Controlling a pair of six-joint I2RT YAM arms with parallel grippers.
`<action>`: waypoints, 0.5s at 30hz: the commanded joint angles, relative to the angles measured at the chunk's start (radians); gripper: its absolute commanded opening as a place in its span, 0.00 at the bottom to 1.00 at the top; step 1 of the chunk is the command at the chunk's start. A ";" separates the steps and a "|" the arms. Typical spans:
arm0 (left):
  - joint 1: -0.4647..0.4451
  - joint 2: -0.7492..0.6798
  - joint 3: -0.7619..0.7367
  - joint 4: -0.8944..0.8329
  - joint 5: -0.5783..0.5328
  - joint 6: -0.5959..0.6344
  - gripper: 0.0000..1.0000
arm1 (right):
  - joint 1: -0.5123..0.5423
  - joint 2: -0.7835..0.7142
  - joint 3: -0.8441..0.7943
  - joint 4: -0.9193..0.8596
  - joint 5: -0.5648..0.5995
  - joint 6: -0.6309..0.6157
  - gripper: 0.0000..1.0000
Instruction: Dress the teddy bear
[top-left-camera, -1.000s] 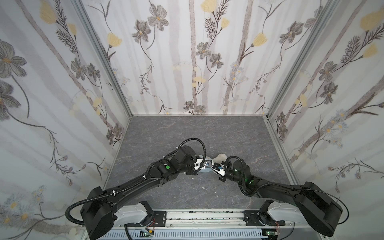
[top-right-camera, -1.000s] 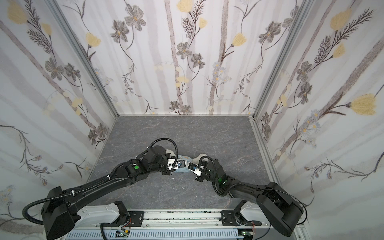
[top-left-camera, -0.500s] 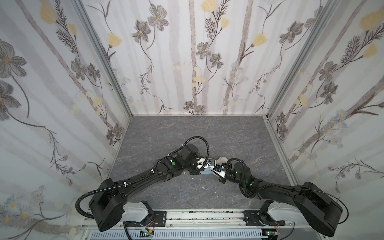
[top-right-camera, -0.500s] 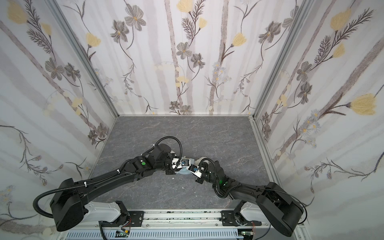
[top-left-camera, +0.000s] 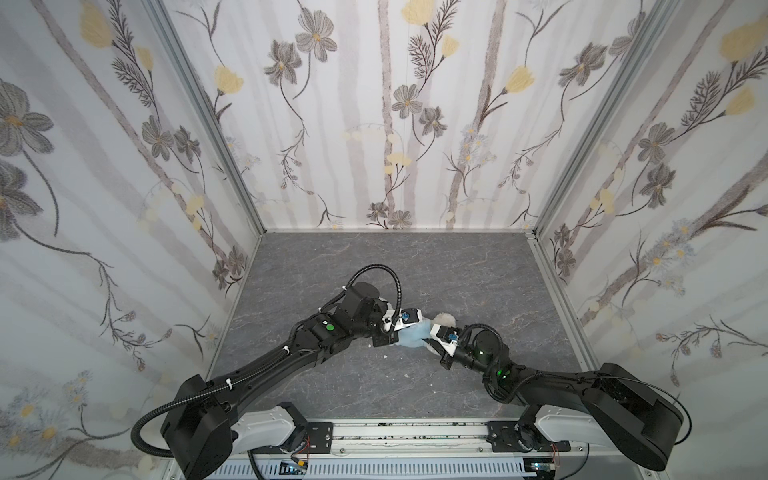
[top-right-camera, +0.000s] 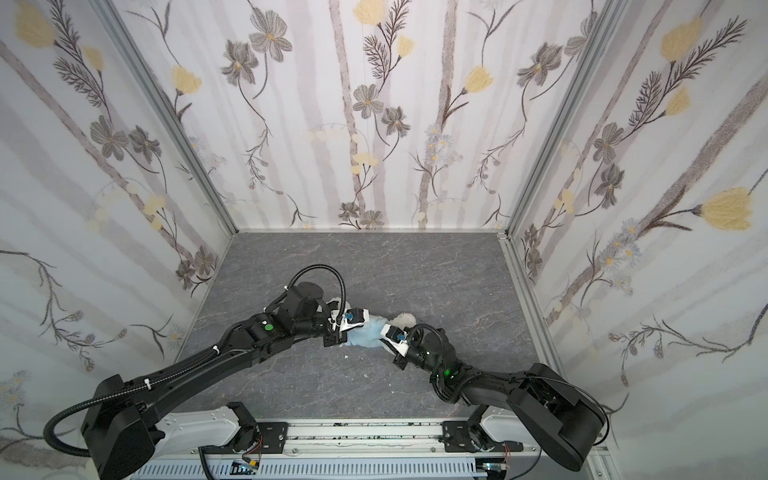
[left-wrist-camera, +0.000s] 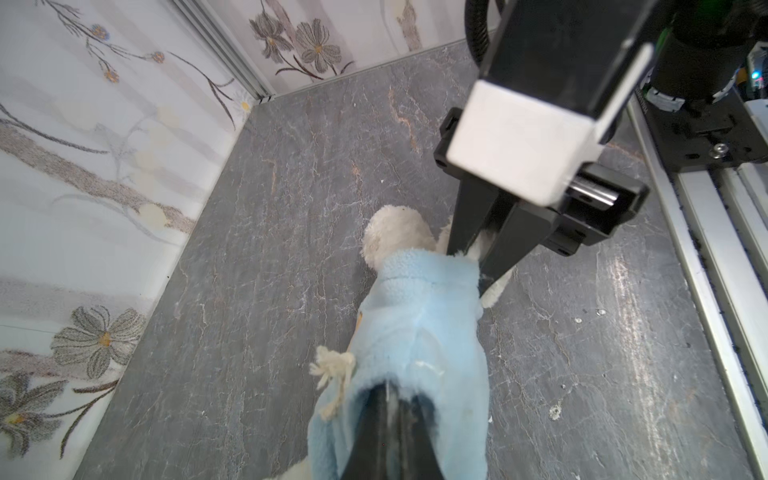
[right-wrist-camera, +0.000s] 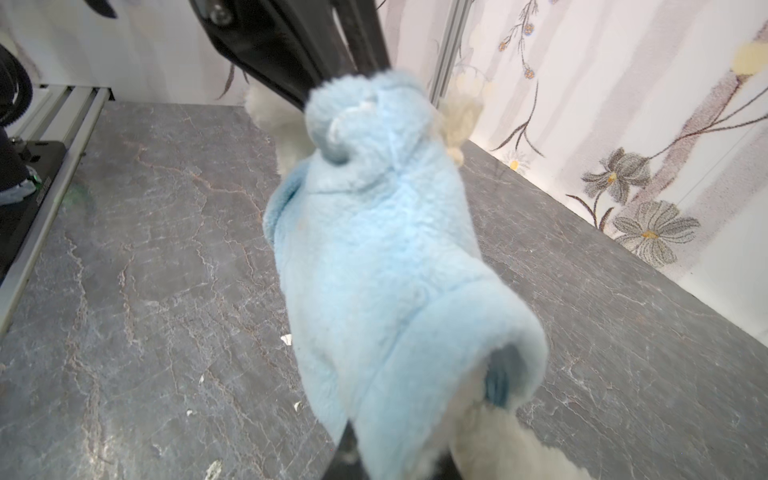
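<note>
Teddy bear (top-left-camera: 444, 319) is found at lower centre in both top views, on grey floor (top-left-camera: 374, 270), betw. the two grippers. Body is mostly covered by light-blue hoodie (left-wrist-camera: 415, 316); white fluff is seen past one end.

Left gripper (left-wrist-camera: 388, 392): jaws closed tight, hoodie fabric pinched. Right gripper (left-wrist-camera: 478, 255): jaws closed on hoodie hem at opp. end, fur poss. caught too.

Judged: garment largely pulled on. Left to do: tugging down, straightening. Arms in sleeves: cannot be told.
</note>
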 joint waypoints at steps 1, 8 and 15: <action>0.028 -0.034 -0.014 0.030 0.058 -0.036 0.00 | -0.003 0.005 -0.021 0.161 0.092 0.129 0.00; 0.069 -0.075 -0.038 0.068 0.108 -0.078 0.00 | -0.002 0.005 -0.042 0.200 0.110 0.199 0.00; 0.107 -0.118 -0.075 0.154 0.179 -0.172 0.00 | -0.003 0.024 -0.075 0.241 0.143 0.216 0.00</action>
